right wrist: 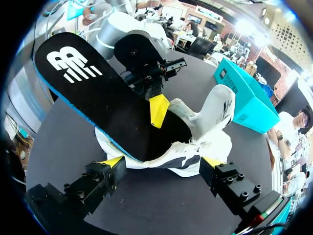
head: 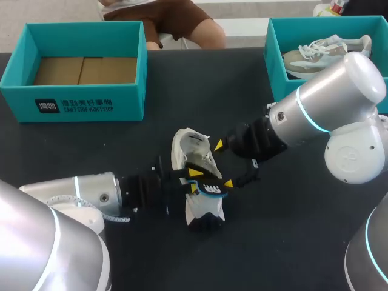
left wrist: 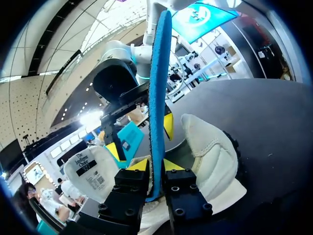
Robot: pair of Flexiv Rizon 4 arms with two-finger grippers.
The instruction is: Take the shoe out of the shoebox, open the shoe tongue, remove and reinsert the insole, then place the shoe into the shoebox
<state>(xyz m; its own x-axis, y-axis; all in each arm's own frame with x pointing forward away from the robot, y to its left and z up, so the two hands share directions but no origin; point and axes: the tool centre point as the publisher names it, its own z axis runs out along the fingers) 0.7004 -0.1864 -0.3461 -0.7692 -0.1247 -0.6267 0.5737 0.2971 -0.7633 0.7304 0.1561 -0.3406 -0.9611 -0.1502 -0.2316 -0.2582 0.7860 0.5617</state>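
A white shoe (head: 193, 159) with a dark sole lies mid-table. Its insole (right wrist: 110, 100), black on top with a blue edge (left wrist: 157, 93), slants up out of the shoe (right wrist: 215, 110), its lower end inside the opening. My left gripper (head: 195, 180) comes in from the left and is shut on the insole, which stands edge-on between its fingers (left wrist: 172, 165) in the left wrist view (left wrist: 155, 165). My right gripper (head: 224, 164) is wide open, both fingertips to the right of the shoe (left wrist: 212, 156), neither touching it (right wrist: 164, 161).
A teal shoebox (head: 73, 103) with a bare brown floor stands at the back left. A second teal box (head: 274, 60) at the back right holds another pale shoe (head: 318, 51). Dark table surface lies open in front of the shoe.
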